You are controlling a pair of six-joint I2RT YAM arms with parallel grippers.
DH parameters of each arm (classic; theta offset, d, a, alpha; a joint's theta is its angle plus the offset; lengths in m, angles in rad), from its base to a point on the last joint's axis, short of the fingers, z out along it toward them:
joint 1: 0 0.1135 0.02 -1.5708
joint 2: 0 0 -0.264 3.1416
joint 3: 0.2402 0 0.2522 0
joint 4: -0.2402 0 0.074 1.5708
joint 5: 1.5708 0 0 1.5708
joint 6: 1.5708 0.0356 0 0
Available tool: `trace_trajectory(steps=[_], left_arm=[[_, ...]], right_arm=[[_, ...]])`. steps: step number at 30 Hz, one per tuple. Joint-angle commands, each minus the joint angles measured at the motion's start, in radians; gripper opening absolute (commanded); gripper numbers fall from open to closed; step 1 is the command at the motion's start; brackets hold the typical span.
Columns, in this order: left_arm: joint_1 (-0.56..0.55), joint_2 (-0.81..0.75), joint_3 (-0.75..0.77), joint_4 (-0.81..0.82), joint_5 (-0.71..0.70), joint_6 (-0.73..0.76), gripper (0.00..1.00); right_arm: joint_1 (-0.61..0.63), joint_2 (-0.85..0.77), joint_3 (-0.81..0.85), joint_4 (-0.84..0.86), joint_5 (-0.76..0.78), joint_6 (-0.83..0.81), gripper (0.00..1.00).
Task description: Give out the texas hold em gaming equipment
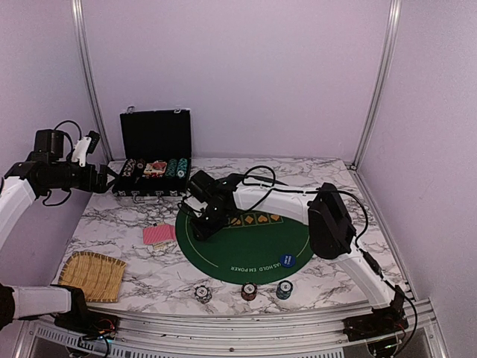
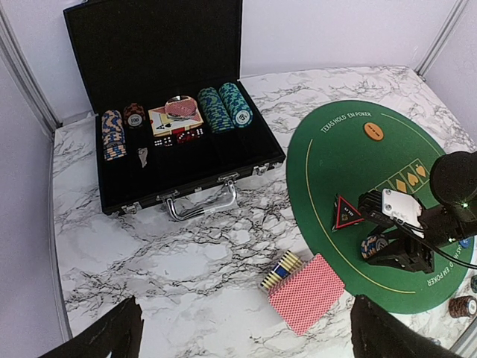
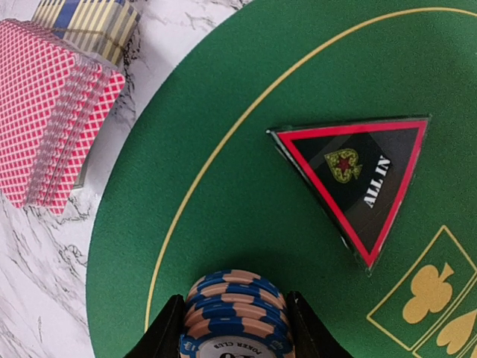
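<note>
Right pincer (image 3: 232,337): clamped on a blue-and-tan chip stack (image 3: 235,302), one finger on each side of it.
Held stack, place: bottom centre of the wrist view, over the left part of the green felt (image 1: 246,257), inside its yellow ring; contact with the felt could not be told.
Left pincer (image 2: 244,313): fingers wide apart, nothing between them, raised above the marble table (image 2: 149,246).
Triangular button (image 3: 358,175): flat on the felt, marked ALL IN, up and right of the held stack, near it, not touching.
Red-backed cards (image 3: 45,112): fanned heap on the marble, upper left of the wrist view, just off the felt's edge.
Striped pack (image 2: 280,270): blue and yellow, touching the cards' far side.
Orange button (image 2: 373,131): on the felt, upper right of the left-wrist view.
Blue button (image 1: 288,260): on the felt's lower right in the top view.
Three chip stacks (image 1: 249,291): in a row on the marble below the felt.
Black case (image 1: 153,160): open, upper left of the top view, with chip rows, dice and cards inside.
Woven mat (image 1: 92,274): lower left, bare.
</note>
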Motion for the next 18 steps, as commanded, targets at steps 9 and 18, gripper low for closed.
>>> trace_trajectory(steps=[9,18], left_arm=[[0.003,-0.008,0.027,-0.025,0.020,0.006,0.99],[0.003,-0.009,0.028,-0.026,0.024,0.003,0.99]], right_arm=[[-0.008,0.057,0.042,0.059,-0.026,0.034,0.35],[-0.008,0.032,0.043,0.054,-0.004,0.031,0.51]])
